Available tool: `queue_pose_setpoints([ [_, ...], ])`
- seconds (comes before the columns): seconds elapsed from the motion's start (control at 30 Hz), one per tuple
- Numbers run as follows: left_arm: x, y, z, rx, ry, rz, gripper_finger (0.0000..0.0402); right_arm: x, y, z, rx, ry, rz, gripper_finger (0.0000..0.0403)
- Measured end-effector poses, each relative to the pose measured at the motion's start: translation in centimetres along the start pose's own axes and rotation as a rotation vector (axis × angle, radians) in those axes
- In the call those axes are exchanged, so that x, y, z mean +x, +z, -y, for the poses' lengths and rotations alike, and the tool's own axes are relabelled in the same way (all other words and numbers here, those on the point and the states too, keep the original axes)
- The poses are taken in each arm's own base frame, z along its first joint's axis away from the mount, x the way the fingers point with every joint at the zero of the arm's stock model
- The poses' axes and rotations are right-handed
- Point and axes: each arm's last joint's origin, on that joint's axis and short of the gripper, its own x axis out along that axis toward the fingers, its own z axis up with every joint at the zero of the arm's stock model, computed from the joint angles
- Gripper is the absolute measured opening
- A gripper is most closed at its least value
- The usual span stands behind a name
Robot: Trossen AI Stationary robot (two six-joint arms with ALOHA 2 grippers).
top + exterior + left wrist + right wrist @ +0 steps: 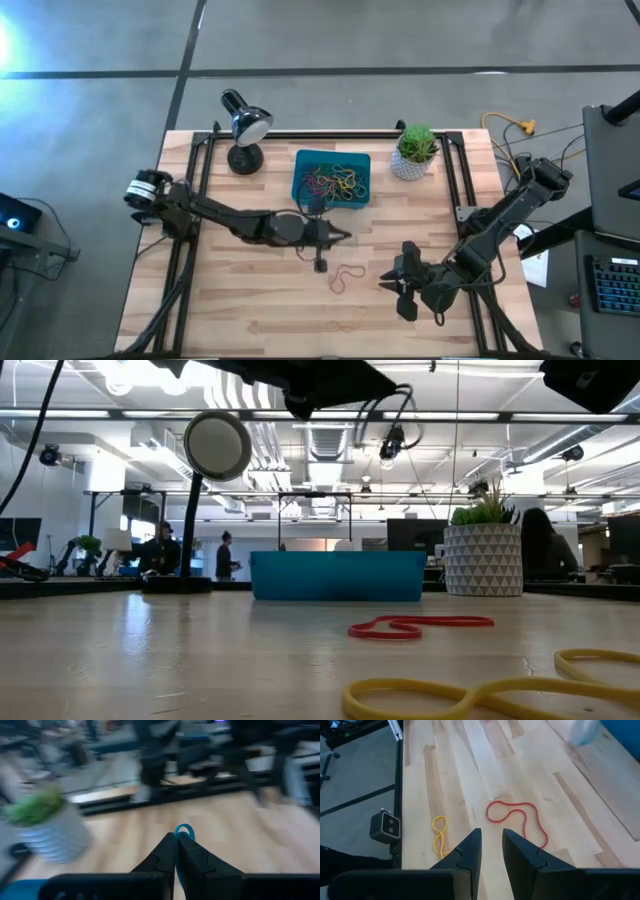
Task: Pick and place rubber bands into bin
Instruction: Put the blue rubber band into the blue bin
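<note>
The teal bin (pixel 305 160) stands at the table's far middle with several coloured rubber bands (pixel 334 183) in it. My left gripper (pixel 343 237) hovers just near of the bin, shut on a blue rubber band (pixel 184 830). A red rubber band (pixel 347 278) and a yellow one (pixel 350 325) lie flat on the wood toward the near edge. My right gripper (pixel 393 284) hangs right of the red band (pixel 517 820), open, with nothing between its fingers (pixel 470 847); the yellow band (pixel 440 836) also shows in that view. My left gripper pinches the blue rubber band between its two shut fingers (pixel 167 852). Only a small loop (pixel 186 828) of the band sticks out past the fingertips. The fingers lie about level, pointing toward the table's right side. The band is lifted clear of the table.
A black desk lamp (pixel 243 125) stands at the far left and a white plant pot (pixel 415 155) right of the bin. A black frame (pixel 200 160) borders the table's left, right and far sides. In the low view, people show in the room behind.
</note>
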Motion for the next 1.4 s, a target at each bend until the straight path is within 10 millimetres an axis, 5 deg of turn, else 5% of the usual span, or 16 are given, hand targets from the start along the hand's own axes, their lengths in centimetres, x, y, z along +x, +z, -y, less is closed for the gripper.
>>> queue_pose_setpoints([
  [0.27, 0.6, -0.4, -4.6, 0.042, 0.231, -0.043, 0.0, 0.1, -0.1, 0.3, -0.005, -0.037, 0.037, 0.0068],
  [0.73, 1.5, -4.7, -12.7, 0.033, 0.466, -0.293, 0.0, 0.2, -0.2, 0.4, -0.012, -0.059, 0.057, 0.0068],
  [1.0, 1.6, -6.0, -14.4, 0.019, 0.509, -0.334, 0.0, 0.2, -0.2, 0.5, -0.009, -0.063, 0.06, 0.0068],
  [1.4, 1.8, -6.7, -14.2, 0.015, 0.446, -0.354, 0.0, 0.2, -0.2, 0.5, -0.005, -0.073, 0.075, 0.0068],
])
